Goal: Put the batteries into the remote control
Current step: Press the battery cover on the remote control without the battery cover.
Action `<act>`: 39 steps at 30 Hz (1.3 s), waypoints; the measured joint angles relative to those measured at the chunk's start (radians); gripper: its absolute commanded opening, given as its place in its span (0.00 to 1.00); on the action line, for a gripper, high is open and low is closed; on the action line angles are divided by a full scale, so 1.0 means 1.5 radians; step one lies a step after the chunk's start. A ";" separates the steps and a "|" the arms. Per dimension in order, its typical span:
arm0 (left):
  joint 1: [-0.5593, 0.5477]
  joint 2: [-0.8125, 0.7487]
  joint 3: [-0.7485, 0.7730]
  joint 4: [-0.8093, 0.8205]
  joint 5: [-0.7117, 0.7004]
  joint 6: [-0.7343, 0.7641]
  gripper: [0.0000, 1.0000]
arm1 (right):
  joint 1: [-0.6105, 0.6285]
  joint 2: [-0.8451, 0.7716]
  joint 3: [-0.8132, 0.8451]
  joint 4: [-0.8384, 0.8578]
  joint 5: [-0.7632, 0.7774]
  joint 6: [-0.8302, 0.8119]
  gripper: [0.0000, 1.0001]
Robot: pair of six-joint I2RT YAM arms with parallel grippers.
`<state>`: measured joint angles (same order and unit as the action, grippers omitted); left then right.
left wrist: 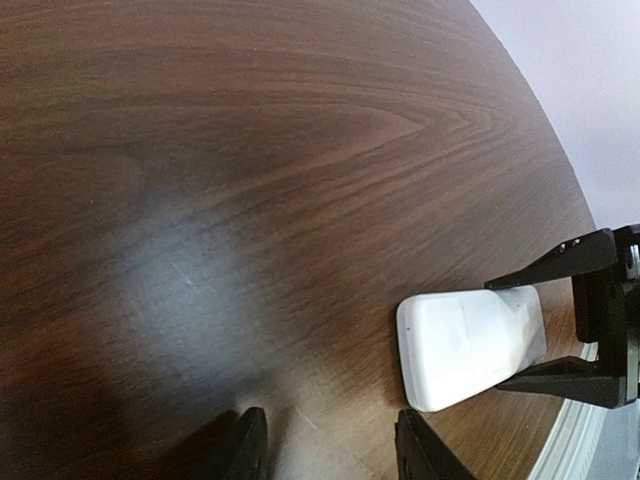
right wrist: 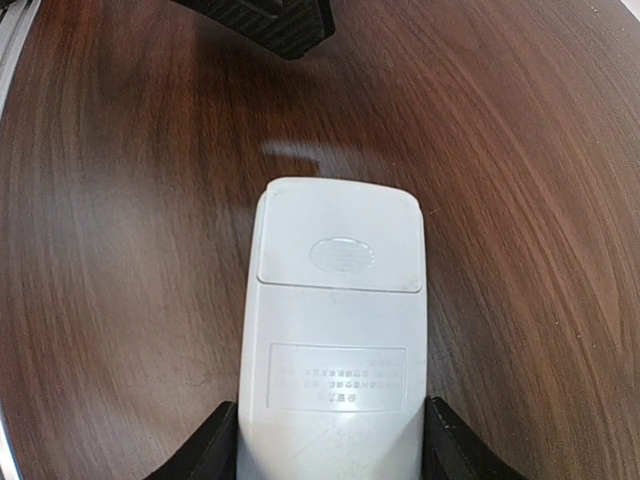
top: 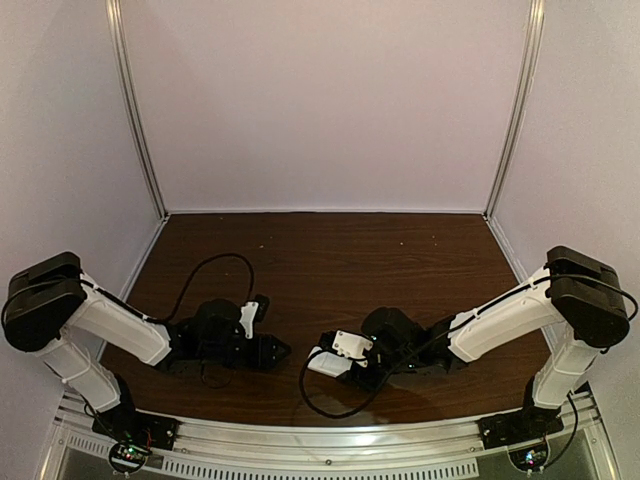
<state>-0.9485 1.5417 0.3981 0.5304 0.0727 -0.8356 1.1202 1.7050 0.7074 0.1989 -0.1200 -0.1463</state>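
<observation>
The white rectangular plastic remote control (right wrist: 335, 330) is back-side up, near the front edge of the dark brown wood-grain worktop (top: 330, 250), a little right of centre. Its battery cover (right wrist: 340, 250), marked with a ribbed oval, is on, and below it sits a label too fine to read. The right tool (right wrist: 335, 445) is clamped on the remote control's long sides at one end, one black finger (right wrist: 215, 445) on each side. Whether the handset rests on the wood or hangs just above it I cannot tell. The free end points toward the left tool (left wrist: 330, 445), close beside it, jaws apart with nothing between them.
</observation>
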 measured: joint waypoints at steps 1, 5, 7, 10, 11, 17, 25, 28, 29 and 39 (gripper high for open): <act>0.000 0.004 0.000 0.000 0.004 0.000 0.44 | 0.000 0.000 0.000 0.000 0.000 0.000 0.37; 0.000 0.014 0.000 0.003 0.016 0.000 0.43 | 0.000 0.001 0.000 0.000 0.000 0.000 0.37; 0.000 0.020 0.001 0.013 0.025 0.001 0.41 | 0.000 0.001 0.000 0.000 0.000 0.000 0.36; 0.000 0.039 0.010 0.030 0.041 0.005 0.38 | 0.000 0.001 0.000 0.000 0.000 0.000 0.35; 0.000 0.045 0.014 0.033 0.045 0.005 0.38 | 0.000 0.001 0.000 0.000 0.000 0.000 0.35; 0.000 0.072 0.032 0.068 0.073 0.005 0.36 | 0.000 0.003 0.000 0.003 0.000 -0.001 0.35; -0.008 0.112 0.065 0.094 0.099 0.005 0.34 | 0.000 0.005 0.002 0.004 0.000 -0.001 0.34; -0.014 0.124 0.072 0.094 0.101 0.005 0.32 | 0.000 0.006 0.002 0.005 0.000 -0.001 0.34; -0.017 0.126 0.075 0.090 0.101 0.005 0.31 | 0.000 0.006 0.002 0.005 0.000 0.000 0.34; -0.032 0.146 0.127 0.006 0.070 0.022 0.08 | 0.000 0.008 0.003 0.006 0.001 0.001 0.33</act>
<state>-0.9962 1.7615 0.5884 0.5392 0.1772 -0.8032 1.1202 1.7164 0.7120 0.2073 -0.1188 -0.1452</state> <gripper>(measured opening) 0.124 0.580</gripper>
